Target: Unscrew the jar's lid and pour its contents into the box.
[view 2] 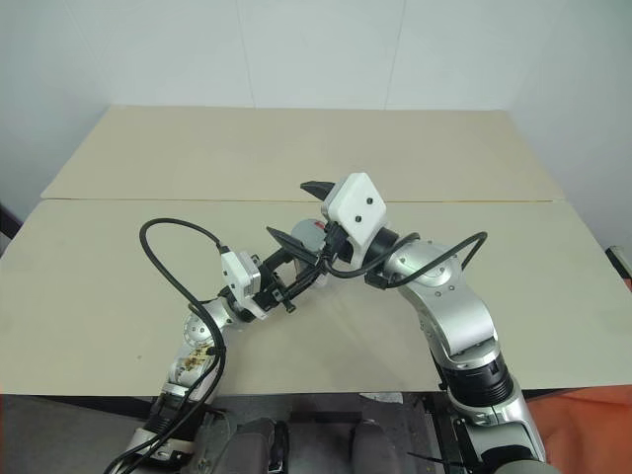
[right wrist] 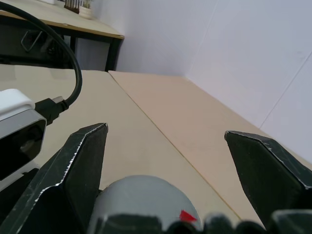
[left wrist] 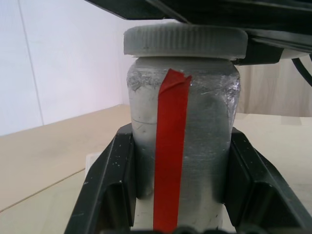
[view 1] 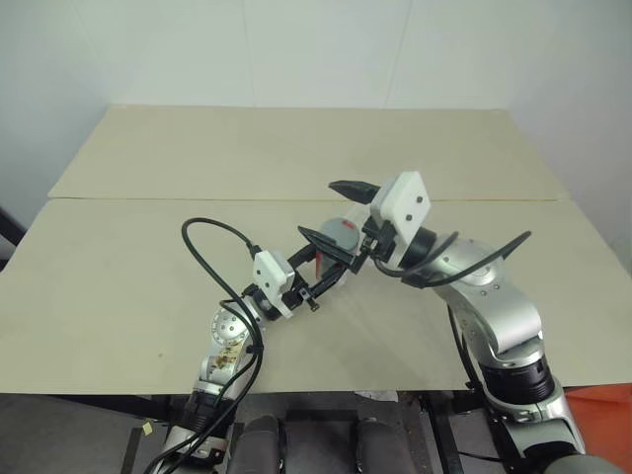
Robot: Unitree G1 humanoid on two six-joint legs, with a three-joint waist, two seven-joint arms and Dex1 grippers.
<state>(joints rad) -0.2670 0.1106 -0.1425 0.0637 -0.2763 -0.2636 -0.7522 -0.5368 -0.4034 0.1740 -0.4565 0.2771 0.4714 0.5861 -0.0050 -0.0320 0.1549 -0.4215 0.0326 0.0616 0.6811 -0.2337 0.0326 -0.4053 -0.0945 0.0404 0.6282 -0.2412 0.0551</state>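
Observation:
The jar [left wrist: 195, 146] is a silvery-grey cylinder with a red stripe, held upright above the table between the black fingers [left wrist: 105, 190] of my left gripper [view 1: 324, 259], which is shut on its body. The grey ribbed lid [left wrist: 185, 41] sits on top of the jar. My right gripper [view 1: 354, 225] is open at the jar's top, with one finger [right wrist: 78, 165] over the lid's edge and a gap to the other. The contents are hidden inside the jar. The box is partly in view behind the jar.
The beige table [view 1: 148, 276] is made of two boards that meet at a seam behind the arms. A white wall stands behind it. A black cable [view 1: 202, 252] loops up from my left wrist.

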